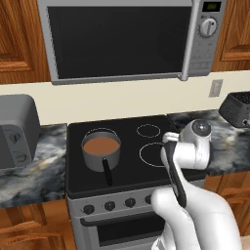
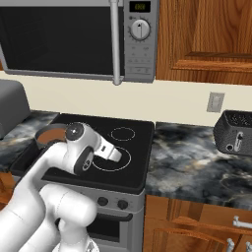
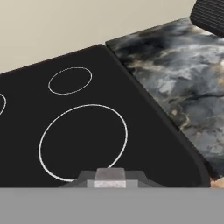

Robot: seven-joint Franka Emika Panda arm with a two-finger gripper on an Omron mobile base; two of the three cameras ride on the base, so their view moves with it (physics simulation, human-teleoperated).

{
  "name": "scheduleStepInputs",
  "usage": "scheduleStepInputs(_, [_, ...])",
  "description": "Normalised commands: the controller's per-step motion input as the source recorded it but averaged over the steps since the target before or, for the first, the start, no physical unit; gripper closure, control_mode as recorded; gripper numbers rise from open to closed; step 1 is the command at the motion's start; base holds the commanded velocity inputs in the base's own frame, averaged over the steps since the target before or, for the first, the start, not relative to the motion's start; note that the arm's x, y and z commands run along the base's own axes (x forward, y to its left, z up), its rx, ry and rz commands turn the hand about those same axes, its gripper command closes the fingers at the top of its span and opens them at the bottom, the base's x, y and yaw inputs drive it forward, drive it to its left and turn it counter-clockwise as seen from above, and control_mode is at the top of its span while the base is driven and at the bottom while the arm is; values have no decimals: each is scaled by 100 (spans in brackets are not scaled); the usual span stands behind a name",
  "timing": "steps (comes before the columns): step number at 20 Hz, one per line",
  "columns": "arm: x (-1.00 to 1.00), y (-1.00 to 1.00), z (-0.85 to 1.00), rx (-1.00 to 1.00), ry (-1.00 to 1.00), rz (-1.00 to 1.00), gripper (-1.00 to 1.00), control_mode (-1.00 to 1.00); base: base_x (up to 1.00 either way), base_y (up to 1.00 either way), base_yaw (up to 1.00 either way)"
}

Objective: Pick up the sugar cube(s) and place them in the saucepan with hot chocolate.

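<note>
The gripper (image 3: 107,174) sits low over the black glass cooktop (image 1: 127,146), just above the near edge of the large ring-marked burner (image 3: 83,142) on its right half; its fingertips are barely visible in the hand view, so I cannot tell how far they stand apart or whether they hold anything. Beyond that burner lies a smaller ring (image 3: 70,80), and to the right the cooktop meets a dark marbled counter (image 3: 188,87). A black toaster (image 2: 235,132) stands on that counter against the cream wall, below a wall socket (image 2: 215,102). A steel microwave (image 1: 127,36) hangs over the stove between wooden cabinets (image 2: 206,39). A row of knobs (image 1: 110,205) runs along the stove front. On the left counter stands a grey appliance (image 1: 17,129).

The saucepan with hot chocolate (image 1: 101,149) sits on the left front burner, upright, brown liquid showing, well apart from the gripper. Its straight black handle (image 1: 106,171) points toward the stove's front edge.
</note>
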Motion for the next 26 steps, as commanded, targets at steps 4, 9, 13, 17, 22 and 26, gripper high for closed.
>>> scheduleStepInputs(4, [0,92,29,0,-13,-6,100,-100,0,0,0])
scheduleStepInputs(9, [10,63,32,-2,2,0,100,-100,0,0,0])
scheduleStepInputs(13, [12,46,18,-3,9,3,100,-100,0,0,0])
scheduleStepInputs(17, [15,32,0,-4,15,11,100,-100,0,0,0])
scheduleStepInputs(22, [27,12,0,-5,25,16,100,-100,0,0,0])
scheduleStepInputs(26, [20,0,1,-5,32,19,100,-100,0,0,0])
